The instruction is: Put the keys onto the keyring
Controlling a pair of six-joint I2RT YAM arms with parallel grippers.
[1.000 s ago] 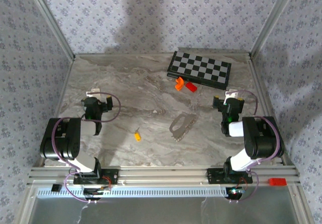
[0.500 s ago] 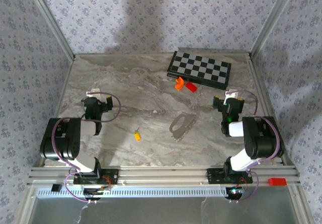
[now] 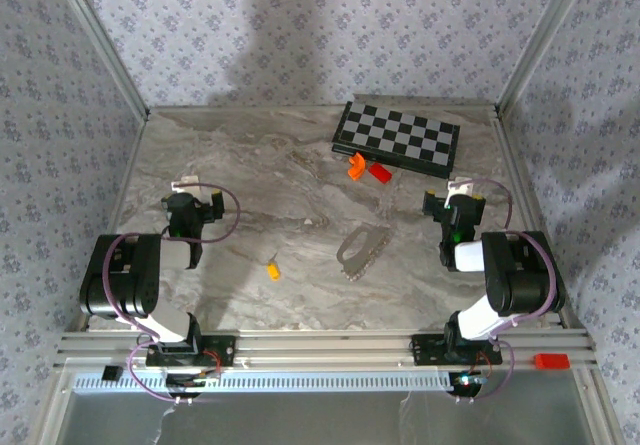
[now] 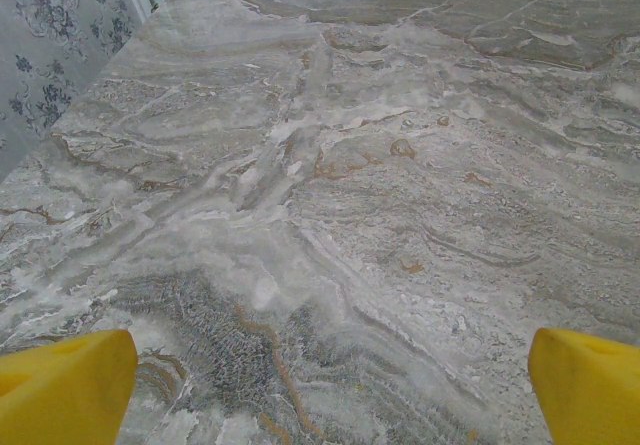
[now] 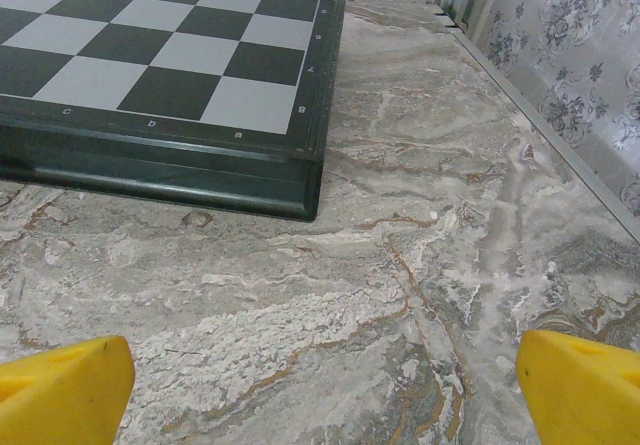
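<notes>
At both wrists, we find the left gripper (image 3: 192, 203) and right gripper (image 3: 455, 201) spread wide and empty. Beyond them on the grey marble table (image 3: 250, 165) lie the silver metal keyring (image 3: 362, 250), a small yellow key (image 3: 273, 268), an orange key (image 3: 355, 167) and a red key (image 3: 380, 172); we judge none threaded yet.

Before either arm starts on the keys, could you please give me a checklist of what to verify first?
1. Left claw open and empty: ok.
2. Right claw open and empty: ok.
3. Yellow key lying free on the table, nothing on it: ok.
4. Silver keyring lying free between the arms: ok.
5. Keyring's opening reachable for threading: cannot tell, too small to see.
6. Orange piece and red piece clear of the chessboard: cannot tell, they lie close beside its edge.
</notes>
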